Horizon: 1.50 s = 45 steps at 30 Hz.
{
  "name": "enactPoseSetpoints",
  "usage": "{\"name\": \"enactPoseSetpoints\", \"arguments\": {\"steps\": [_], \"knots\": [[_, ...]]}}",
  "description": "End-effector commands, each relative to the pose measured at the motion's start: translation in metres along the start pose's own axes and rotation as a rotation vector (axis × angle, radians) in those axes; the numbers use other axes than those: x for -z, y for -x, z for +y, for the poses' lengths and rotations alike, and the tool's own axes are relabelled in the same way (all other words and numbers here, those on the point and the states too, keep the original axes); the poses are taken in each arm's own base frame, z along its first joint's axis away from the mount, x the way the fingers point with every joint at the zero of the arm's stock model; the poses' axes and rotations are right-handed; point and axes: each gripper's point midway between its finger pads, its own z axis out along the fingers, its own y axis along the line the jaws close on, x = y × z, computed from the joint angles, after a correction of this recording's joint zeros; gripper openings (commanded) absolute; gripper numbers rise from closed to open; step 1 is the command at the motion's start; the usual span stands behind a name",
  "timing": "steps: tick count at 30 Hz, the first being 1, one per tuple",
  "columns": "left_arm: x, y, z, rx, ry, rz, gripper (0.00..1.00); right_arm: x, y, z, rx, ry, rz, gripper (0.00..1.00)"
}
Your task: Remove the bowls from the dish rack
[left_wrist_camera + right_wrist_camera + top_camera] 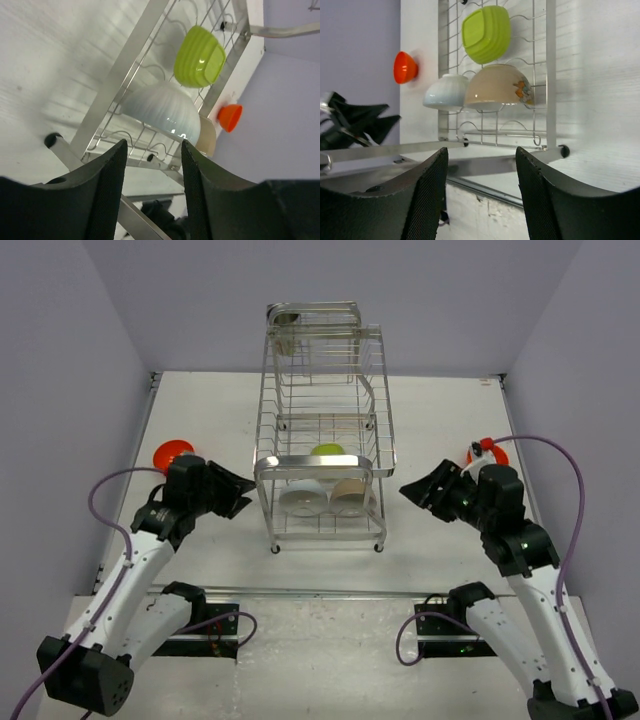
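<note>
The chrome dish rack (313, 465) stands mid-table. Its lower tier holds a white bowl (300, 502), a beige bowl (350, 498) and a lime-green bowl (327, 451) behind them. One orange bowl (170, 453) sits on the table at the left; another (488, 452) sits at the right, partly hidden by my right arm. My left gripper (240, 495) is open and empty, just left of the rack, facing the white bowl (162, 112). My right gripper (415, 490) is open and empty, right of the rack, facing the beige bowl (497, 87).
Purple walls close in the table at the back and both sides. The rack's upper tiers and a metal cup (287, 318) rise above the bowls. A metal rail (320, 590) runs along the table's near edge.
</note>
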Motion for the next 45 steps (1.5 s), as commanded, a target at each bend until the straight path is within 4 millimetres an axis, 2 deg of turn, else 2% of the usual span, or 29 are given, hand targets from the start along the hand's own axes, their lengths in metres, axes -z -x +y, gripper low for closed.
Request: {"name": "enactPoseSetpoints", "arguments": {"steps": [1, 3, 8, 11, 15, 18, 21, 23, 27, 29, 31, 32, 34, 35, 39, 40, 41, 42, 45], "knots": [[0.028, 0.039, -0.002, -0.306, 0.115, -0.178, 0.49, 0.011, -0.016, -0.031, 0.133, -0.079, 0.018, 0.58], [0.040, 0.056, -0.008, -0.348, 0.141, -0.264, 0.48, 0.012, -0.025, -0.041, 0.155, -0.082, 0.024, 0.58], [0.052, 0.062, 0.007, -0.465, 0.213, -0.296, 0.43, 0.006, -0.045, -0.054, 0.191, -0.070, 0.098, 0.58], [0.051, 0.054, 0.022, -0.515, 0.230, -0.279, 0.40, 0.003, -0.048, -0.053, 0.206, -0.043, 0.099, 0.57], [0.047, 0.028, 0.047, -0.570, 0.212, -0.197, 0.38, 0.004, -0.044, -0.053, 0.210, -0.041, 0.070, 0.58], [0.051, 0.008, 0.047, -0.585, 0.098, -0.131, 0.38, 0.006, -0.042, -0.051, 0.206, -0.025, 0.041, 0.58], [0.060, -0.005, 0.043, -0.611, 0.014, -0.090, 0.38, 0.006, -0.058, -0.049, 0.199, 0.004, 0.130, 0.57], [0.063, -0.013, 0.046, -0.622, 0.000, -0.050, 0.37, 0.011, -0.067, -0.045, 0.186, 0.021, 0.165, 0.52], [0.066, -0.031, 0.041, -0.613, -0.067, 0.035, 0.30, 0.024, -0.060, -0.040, 0.188, 0.030, 0.111, 0.37], [0.067, -0.038, 0.040, -0.599, -0.093, 0.066, 0.21, 0.027, -0.067, -0.031, 0.186, 0.081, 0.148, 0.24], [0.070, -0.044, 0.038, -0.608, -0.114, 0.100, 0.19, 0.027, -0.070, -0.026, 0.180, 0.118, 0.165, 0.03], [0.071, -0.046, 0.037, -0.608, -0.118, 0.108, 0.12, 0.027, -0.075, -0.025, 0.172, 0.135, 0.184, 0.00], [0.073, -0.053, 0.038, -0.610, -0.129, 0.152, 0.02, 0.027, -0.081, -0.023, 0.164, 0.163, 0.204, 0.00], [0.073, -0.057, 0.041, -0.605, -0.131, 0.176, 0.00, 0.029, -0.087, -0.019, 0.163, 0.198, 0.233, 0.00], [0.067, -0.078, 0.041, -0.566, -0.201, 0.290, 0.00, 0.025, -0.098, -0.011, 0.158, 0.284, 0.290, 0.00], [0.064, -0.082, 0.043, -0.555, -0.209, 0.311, 0.00, 0.020, -0.102, -0.016, 0.138, 0.277, 0.316, 0.00], [0.057, -0.086, 0.053, -0.535, -0.195, 0.340, 0.00, 0.017, -0.104, -0.016, 0.131, 0.283, 0.324, 0.00], [0.056, -0.090, 0.048, -0.517, -0.233, 0.358, 0.00, 0.015, -0.102, -0.012, 0.133, 0.305, 0.319, 0.00], [0.049, -0.093, 0.051, -0.494, -0.245, 0.372, 0.00, 0.010, -0.103, -0.011, 0.111, 0.330, 0.317, 0.00]]}}
